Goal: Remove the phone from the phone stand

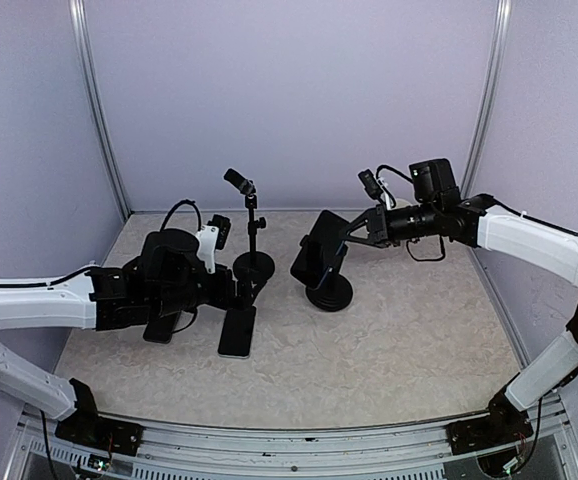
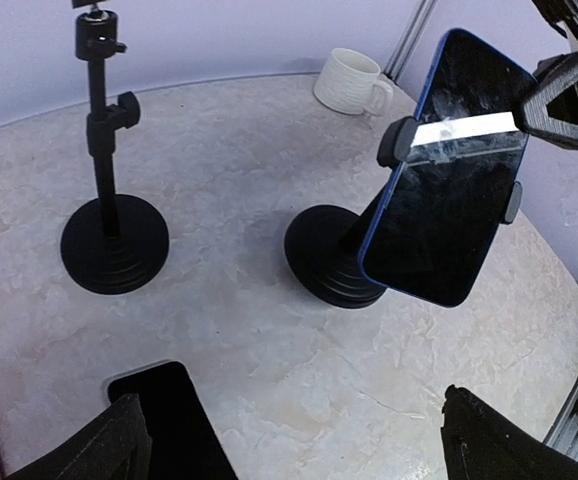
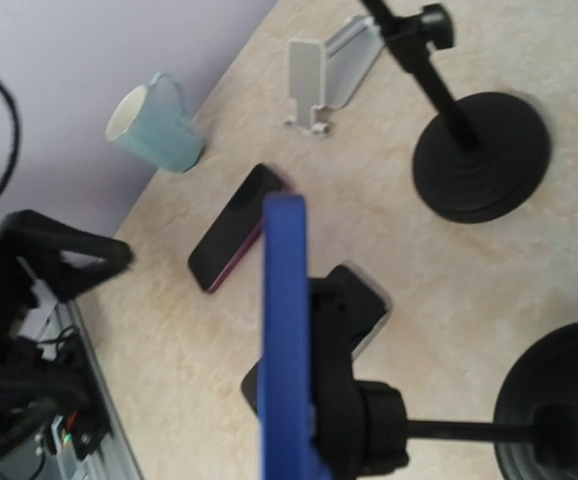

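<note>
Right tool [image 1: 353, 233] is clenched, tips at the upper edge of the phone [image 2: 449, 170], right of centre in the top view. Can't tell whether it actually pinches the phone or just touches it; its fingers don't show in the right wrist view.

Left tool [image 2: 294, 455] is fully released, fingers [image 2: 89, 450] spread at both bottom corners of its wrist view, well above the surface [image 1: 409, 350] and holding nothing.

Phone sits in the stand [image 2: 334, 255], clamped at both long sides, tilted back, screen facing the left wrist camera. Blue case, with a white reflection across the upper screen. The right wrist view sees it edge-on, centre frame.

Second stand [image 2: 114, 245] is upright in the left of the left wrist view, well apart from the first.

Black phone [image 1: 237, 330] lies flat below the left tool, and another phone [image 1: 161, 328] lies further left, partly under the arm.

Mug [image 2: 349, 80] stands at top centre of the left wrist view, near the back wall. Silver holder [image 3: 324, 70] is at the top of the right wrist view.
</note>
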You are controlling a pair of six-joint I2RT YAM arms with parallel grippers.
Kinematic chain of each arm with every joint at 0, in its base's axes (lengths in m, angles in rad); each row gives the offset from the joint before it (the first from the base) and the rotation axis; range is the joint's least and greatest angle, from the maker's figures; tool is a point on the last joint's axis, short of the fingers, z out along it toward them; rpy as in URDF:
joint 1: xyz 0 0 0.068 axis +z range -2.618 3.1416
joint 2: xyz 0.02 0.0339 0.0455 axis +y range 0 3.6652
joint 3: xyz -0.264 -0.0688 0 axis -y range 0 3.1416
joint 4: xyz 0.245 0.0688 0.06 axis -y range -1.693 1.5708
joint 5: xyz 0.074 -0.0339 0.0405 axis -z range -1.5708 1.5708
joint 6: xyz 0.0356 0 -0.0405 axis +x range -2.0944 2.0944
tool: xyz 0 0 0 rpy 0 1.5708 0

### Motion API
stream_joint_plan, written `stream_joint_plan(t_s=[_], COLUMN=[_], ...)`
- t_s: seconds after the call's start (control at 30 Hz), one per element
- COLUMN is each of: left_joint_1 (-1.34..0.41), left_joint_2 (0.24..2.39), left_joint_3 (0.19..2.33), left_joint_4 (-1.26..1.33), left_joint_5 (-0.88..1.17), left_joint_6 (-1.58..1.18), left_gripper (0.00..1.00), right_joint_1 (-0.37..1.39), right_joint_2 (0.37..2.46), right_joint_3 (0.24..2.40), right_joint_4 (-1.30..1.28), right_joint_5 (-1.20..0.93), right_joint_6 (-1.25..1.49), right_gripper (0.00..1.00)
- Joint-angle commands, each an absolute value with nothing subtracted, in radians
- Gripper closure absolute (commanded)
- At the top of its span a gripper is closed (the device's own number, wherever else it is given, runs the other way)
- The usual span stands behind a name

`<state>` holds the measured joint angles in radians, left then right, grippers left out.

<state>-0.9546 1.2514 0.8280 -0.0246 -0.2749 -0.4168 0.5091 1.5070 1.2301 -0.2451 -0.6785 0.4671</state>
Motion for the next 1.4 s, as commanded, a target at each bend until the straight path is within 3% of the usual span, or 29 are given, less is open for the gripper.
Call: stream_joint_plan(t_s=[0.0,0.33,0.93,1.17,1.37], left_joint_1=[-1.001,-1.052,-1.079,-1.092,-1.096], left_joint_2=[1.324,1.573,1.805,1.821,1.816], left_joint_3=[0.865,1.007,1.174,1.189,1.161], left_joint_4=[0.052,0.116,0.13,0.129,0.141], left_joint_5=[-0.221,-0.075,-0.097,-0.154,-0.187], left_joint_6=[-0.408,-0.392,-0.337,-0.328,-0.336], left_gripper=[0.01,0.01,0.01,0.15,0.39], right_joint_1=[0.504,0.515,0.529,0.533,0.535], right_joint_2=[1.448,1.463,1.453,1.456,1.451], right_joint_3=[1.25,1.254,1.223,1.197,1.188], right_joint_4=[-0.195,-0.297,-0.328,-0.315,-0.304], right_joint_5=[-0.784,-0.796,-0.826,-0.828,-0.824], right_joint_6=[0.416,0.355,0.306,0.31,0.318], right_gripper=[1.0,1.0,1.0,1.0,1.0])
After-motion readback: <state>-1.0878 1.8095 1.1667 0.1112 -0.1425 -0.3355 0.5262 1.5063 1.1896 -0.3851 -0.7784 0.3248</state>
